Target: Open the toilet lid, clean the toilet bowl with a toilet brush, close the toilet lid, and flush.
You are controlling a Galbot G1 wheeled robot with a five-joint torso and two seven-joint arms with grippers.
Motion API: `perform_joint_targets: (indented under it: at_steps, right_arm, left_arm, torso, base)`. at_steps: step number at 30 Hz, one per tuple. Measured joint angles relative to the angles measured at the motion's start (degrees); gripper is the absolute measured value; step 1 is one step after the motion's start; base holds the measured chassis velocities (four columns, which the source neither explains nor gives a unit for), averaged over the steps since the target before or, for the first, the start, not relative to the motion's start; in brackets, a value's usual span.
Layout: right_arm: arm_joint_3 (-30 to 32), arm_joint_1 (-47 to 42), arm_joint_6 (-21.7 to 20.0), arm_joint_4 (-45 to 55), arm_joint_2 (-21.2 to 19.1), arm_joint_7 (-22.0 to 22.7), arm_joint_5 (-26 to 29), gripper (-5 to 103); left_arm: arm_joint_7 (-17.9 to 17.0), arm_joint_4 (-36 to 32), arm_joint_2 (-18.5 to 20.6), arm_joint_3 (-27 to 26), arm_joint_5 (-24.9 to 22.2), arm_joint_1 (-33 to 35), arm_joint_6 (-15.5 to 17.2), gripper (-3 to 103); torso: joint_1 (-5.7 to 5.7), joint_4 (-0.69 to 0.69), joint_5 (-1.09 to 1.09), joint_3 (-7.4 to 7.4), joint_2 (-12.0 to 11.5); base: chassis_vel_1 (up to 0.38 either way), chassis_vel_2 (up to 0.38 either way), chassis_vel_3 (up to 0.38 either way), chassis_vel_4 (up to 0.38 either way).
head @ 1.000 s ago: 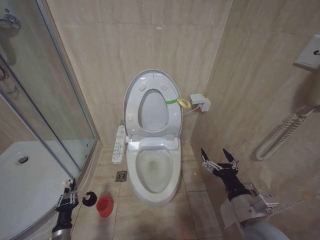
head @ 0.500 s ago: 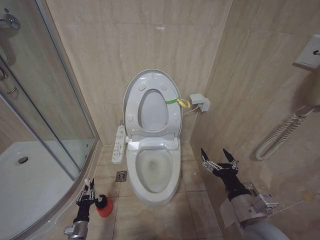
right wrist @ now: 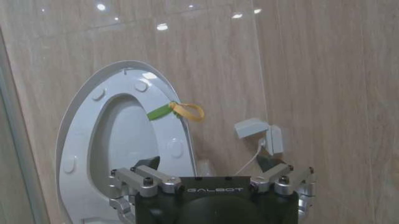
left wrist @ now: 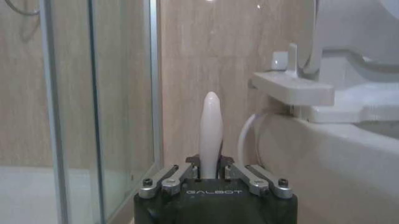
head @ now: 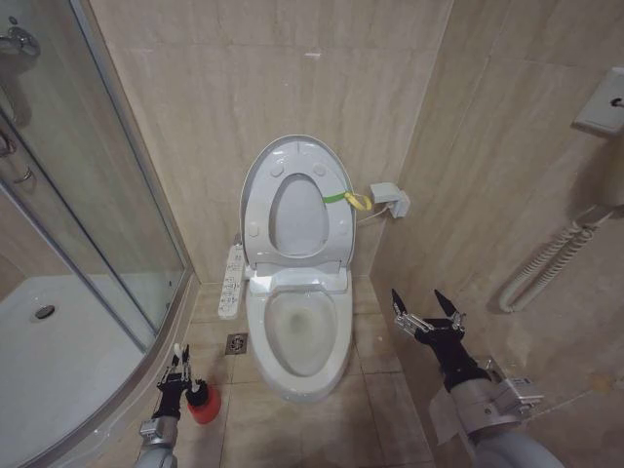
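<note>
Tiled bathroom corner; lid [head: 292, 185] upright against wall, bowl [head: 297, 336] exposed; left gripper [head: 179, 373] fingers closed on brush [left wrist: 210, 135] handle over red holder [head: 204, 404]; right gripper [head: 427, 314] open, idle beside bowl.

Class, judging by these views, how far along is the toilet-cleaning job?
Done: the toilet lid stands raised against the wall. In hand: the left gripper is at the toilet brush, whose handle stands between its fingers beside the red holder. The right gripper waits open. Left: setting the brush back into its holder, closing, flushing.
</note>
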Motion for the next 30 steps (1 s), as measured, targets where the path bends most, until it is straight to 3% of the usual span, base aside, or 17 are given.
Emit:
perform_joint_targets:
  at_steps: [20, 30]
  right_arm:
    - [0.0, 0.0, 0.0, 0.0, 0.0, 0.0, 0.0, 100]
    - [0.0, 0.0, 0.0, 0.0, 0.0, 0.0, 0.0, 100]
  left_arm:
    - [4.67, 10.16, -2.0, 1.69, 2.39, -3.12, -0.03, 19]
    - [4.88, 13.93, -2.16, 1.27, 4.45, -3.88, -0.26, 19]
  torso:
    - [0.0, 0.0, 0.0, 0.0, 0.0]
    - [-0.01, -0.01, 0.01, -0.01, 0.02]
  base:
    - [0.0, 0.0, 0.0, 0.0]
    - [0.0, 0.0, 0.0, 0.0]
